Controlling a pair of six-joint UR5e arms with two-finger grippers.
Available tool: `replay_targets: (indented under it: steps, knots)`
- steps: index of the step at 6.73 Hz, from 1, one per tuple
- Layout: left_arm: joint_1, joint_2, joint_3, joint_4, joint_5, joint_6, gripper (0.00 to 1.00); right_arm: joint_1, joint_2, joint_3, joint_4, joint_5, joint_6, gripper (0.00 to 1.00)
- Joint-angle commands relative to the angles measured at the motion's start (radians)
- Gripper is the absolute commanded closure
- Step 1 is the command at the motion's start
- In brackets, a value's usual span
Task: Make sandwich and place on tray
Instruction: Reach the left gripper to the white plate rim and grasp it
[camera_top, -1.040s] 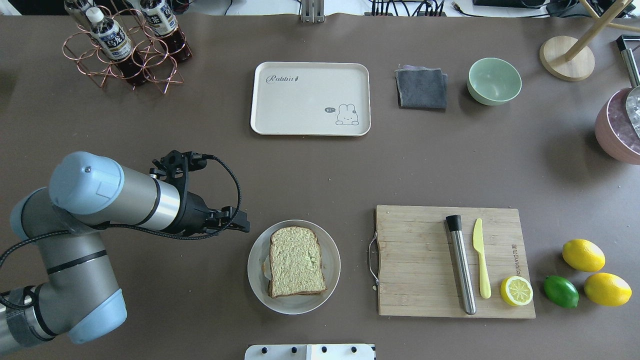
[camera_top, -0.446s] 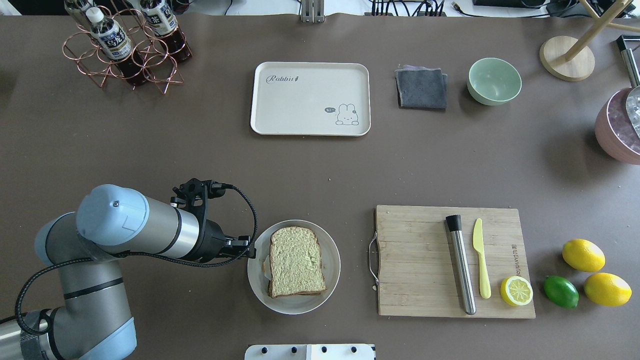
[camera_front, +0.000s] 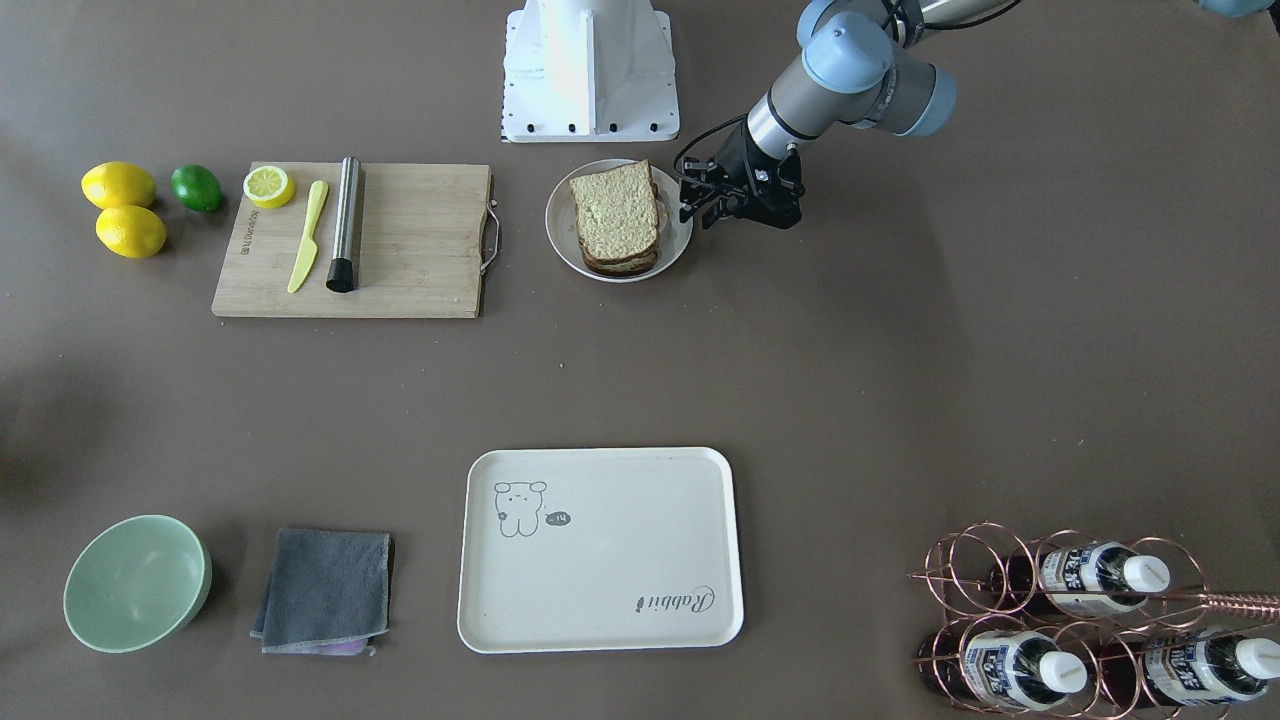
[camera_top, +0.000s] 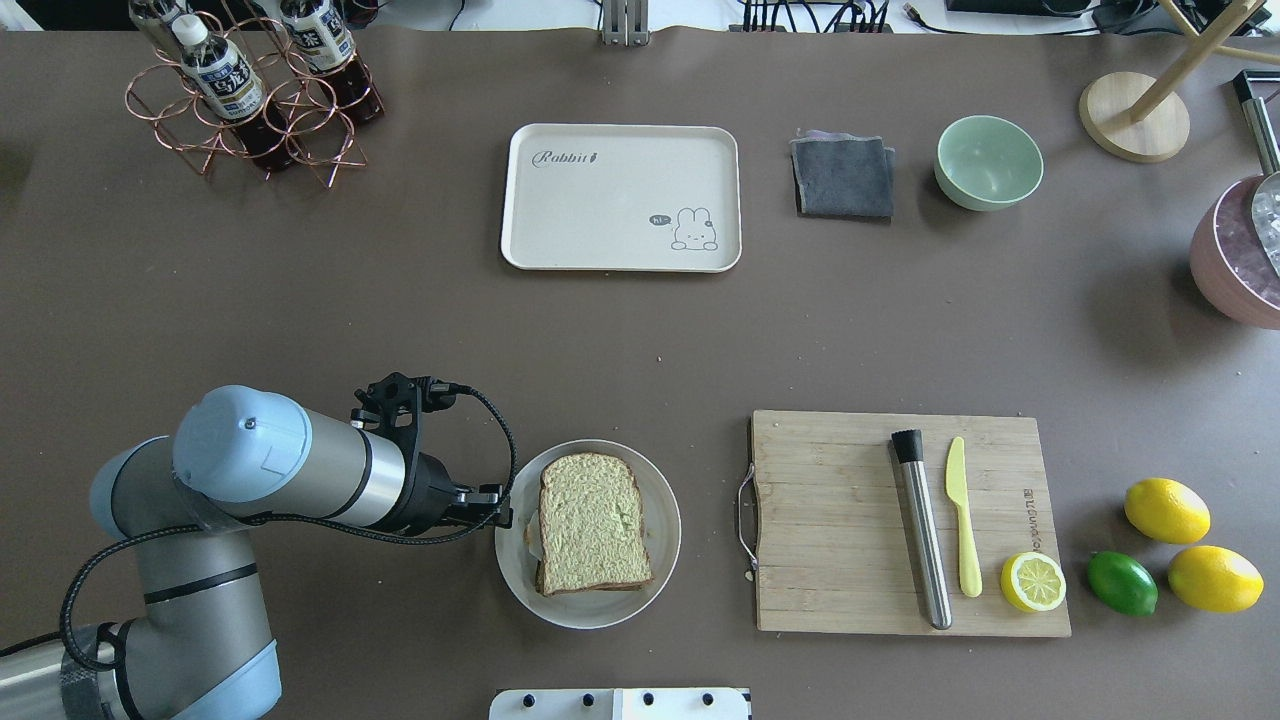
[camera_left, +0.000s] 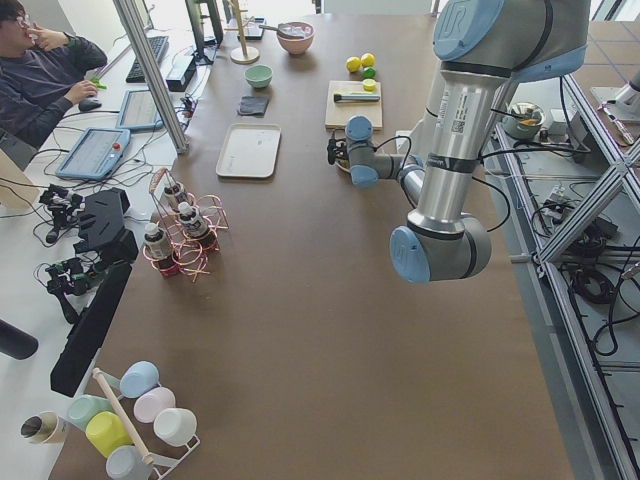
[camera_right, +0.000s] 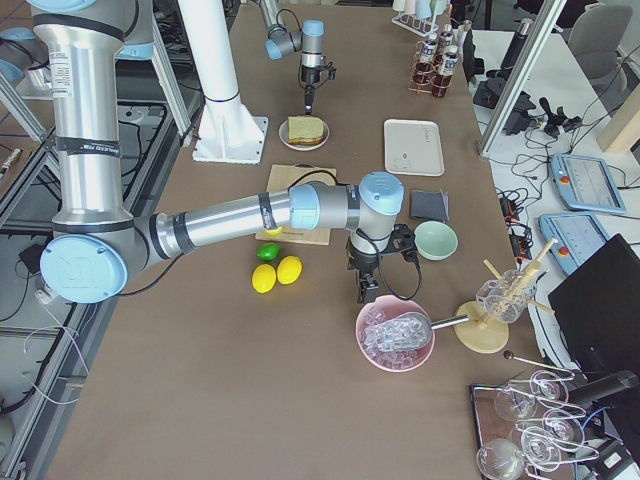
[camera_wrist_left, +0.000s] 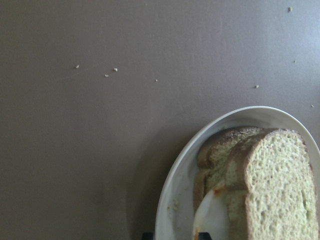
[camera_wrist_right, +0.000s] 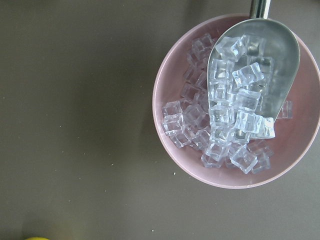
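The sandwich, two slices of pale speckled bread with white egg poking out at its left side, lies on a grey plate at the table's near middle. It also shows in the front view and the left wrist view. My left gripper is low at the plate's left rim, closing, its tips barely visible in the wrist view. The cream tray lies empty at the far middle. My right gripper shows in the exterior right view, above a pink ice bowl; I cannot tell its state.
A wooden cutting board with a steel muddler, a yellow knife and a lemon half lies right of the plate. Lemons and a lime lie beyond it. A grey cloth, a green bowl and a bottle rack stand at the back.
My left arm has swung toward the robot and rightward, bringing the gripper from up-left of the plate down to the plate's left rim. The sandwich and plate have not moved.
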Motion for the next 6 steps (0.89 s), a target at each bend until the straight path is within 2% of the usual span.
replay_targets:
  steps: [1,2,3,4,6]
  knots:
    - [0.042,-0.003,0.012,-0.012,0.050,0.000,0.63,0.001,0.000,0.000,0.000,0.000,0.000,0.00]
    - [0.047,-0.001,0.012,-0.023,0.051,0.000,0.71,0.000,0.000,0.000,0.000,0.000,0.000,0.00]
    - [0.047,-0.001,0.012,-0.023,0.051,0.000,0.87,0.000,0.000,-0.001,0.000,0.000,0.000,0.00]
    - [0.047,-0.001,0.013,-0.023,0.052,0.000,1.00,0.000,0.000,-0.001,0.008,0.000,0.000,0.00]
    - [0.039,-0.001,0.010,-0.023,0.049,0.000,1.00,0.001,-0.003,-0.001,0.020,0.002,0.000,0.00]
